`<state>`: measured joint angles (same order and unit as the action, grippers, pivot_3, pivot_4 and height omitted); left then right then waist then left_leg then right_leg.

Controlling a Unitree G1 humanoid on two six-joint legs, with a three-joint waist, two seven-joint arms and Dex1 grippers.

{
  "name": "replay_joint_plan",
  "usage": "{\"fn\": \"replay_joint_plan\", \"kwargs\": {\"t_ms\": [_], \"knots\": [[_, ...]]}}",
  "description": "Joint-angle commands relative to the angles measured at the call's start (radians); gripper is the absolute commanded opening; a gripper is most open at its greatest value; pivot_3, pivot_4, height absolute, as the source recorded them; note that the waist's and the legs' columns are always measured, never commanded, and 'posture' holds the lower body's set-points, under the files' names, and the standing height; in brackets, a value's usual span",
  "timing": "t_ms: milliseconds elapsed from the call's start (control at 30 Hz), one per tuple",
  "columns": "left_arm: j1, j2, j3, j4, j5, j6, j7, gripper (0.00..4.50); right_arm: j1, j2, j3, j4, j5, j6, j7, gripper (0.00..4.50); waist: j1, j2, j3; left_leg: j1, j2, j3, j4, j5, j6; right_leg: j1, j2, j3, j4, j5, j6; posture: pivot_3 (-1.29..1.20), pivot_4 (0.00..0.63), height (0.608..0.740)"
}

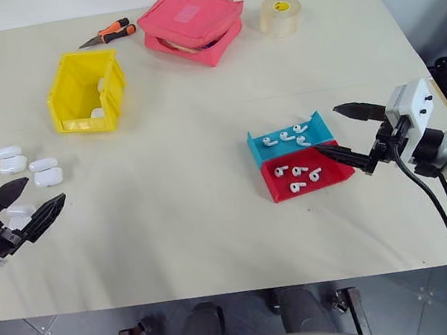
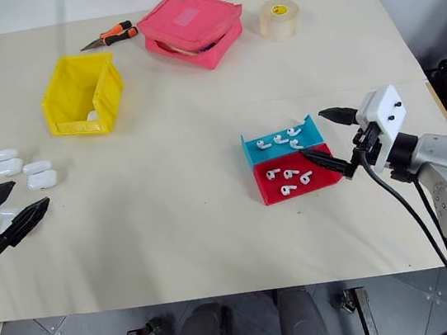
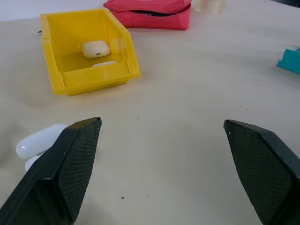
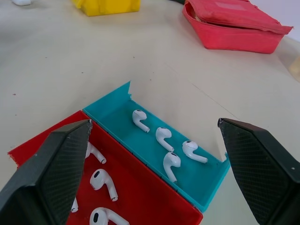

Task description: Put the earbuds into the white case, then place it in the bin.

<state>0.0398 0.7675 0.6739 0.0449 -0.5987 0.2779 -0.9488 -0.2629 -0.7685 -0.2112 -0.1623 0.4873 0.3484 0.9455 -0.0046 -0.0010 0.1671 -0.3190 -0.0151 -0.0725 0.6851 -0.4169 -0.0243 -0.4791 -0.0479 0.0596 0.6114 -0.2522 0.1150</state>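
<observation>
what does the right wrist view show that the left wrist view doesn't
Right wrist: the right gripper, open, over the earbuds lying in the tray's blue half and red half.

Left wrist: the left gripper, open, a white case beside one finger, and two cases inside the bin.

Both: the bin, the pink pouch and the table.
</observation>
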Motion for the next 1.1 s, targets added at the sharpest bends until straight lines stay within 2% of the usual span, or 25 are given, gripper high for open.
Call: {"fn": "replay_joint_plan", "kwargs": {"t_ms": [33, 267, 433, 567, 800, 1100], "knots": [[-0.015, 0.005, 0.022, 0.004, -0.009, -0.031, 0.008, 4.46, 0.0, 0.005, -0.021, -0.041, 0.008, -0.027, -0.005, 4.5, 0.0, 0.0, 0.0, 0.0, 0.0, 0.0, 0.0, 0.0, 0.0, 0.0, 0.0, 0.0, 0.0, 0.0, 0.0, 0.0, 0.15, 0.74], [-0.035, 0.005, 0.034, 0.005, 0.006, -0.018, 0.102, 4.46, -0.031, 0.013, -0.007, -0.026, 0.012, -0.026, 0.002, 4.5, -0.001, 0.0, 0.0, 0.0, 0.0, 0.0, 0.003, 0.0, 0.0, 0.0, 0.0, 0.0, 0.001, 0.0, 0.0, 0.0, 0.15, 0.74], [0.024, 0.023, 0.072, -0.061, -0.032, 0.156, 0.19, 4.46, -0.096, 0.036, 0.018, 0.015, 0.011, -0.035, 0.02, 4.5, -0.007, 0.0, 0.0, 0.0, 0.0, 0.0, 0.005, 0.0, 0.0, 0.0, 0.0, 0.001, 0.002, 0.0, 0.001, 0.0, 0.15, 0.74], [0.168, 0.03, 0.14, -0.146, -0.079, 0.301, 0.182, 4.46, -0.153, 0.049, 0.041, 0.064, 0.004, -0.049, 0.043, 4.5, -0.019, -0.001, 0.0, 0.0, 0.0, 0.0, 0.005, 0.0, 0.0, 0.0, -0.002, 0.001, 0.006, 0.001, 0.001, 0.0, 0.15, 0.74], [0.361, -0.041, 0.345, -0.209, -0.118, 0.228, 0.102, 4.46, -0.235, 0.062, 0.083, 0.165, 0.004, -0.091, 0.137, 4.5, -0.024, -0.002, 0.001, 0.0, 0.0, 0.0, 0.006, 0.0, 0.001, 0.001, -0.004, 0.0, 0.001, 0.0, 0.0, 0.0, 0.15, 0.74], [0.436, -0.068, 0.43, -0.188, -0.113, 0.187, 0.098, 4.46, -0.248, 0.038, 0.08, 0.193, 0.037, -0.094, 0.288, 4.5, -0.019, -0.002, 0.001, 0.0, -0.005, -0.001, 0.006, 0.001, 0.003, 0.003, -0.01, -0.002, 0.001, 0.001, 0.001, 0.0, 0.15, 0.74]]}}
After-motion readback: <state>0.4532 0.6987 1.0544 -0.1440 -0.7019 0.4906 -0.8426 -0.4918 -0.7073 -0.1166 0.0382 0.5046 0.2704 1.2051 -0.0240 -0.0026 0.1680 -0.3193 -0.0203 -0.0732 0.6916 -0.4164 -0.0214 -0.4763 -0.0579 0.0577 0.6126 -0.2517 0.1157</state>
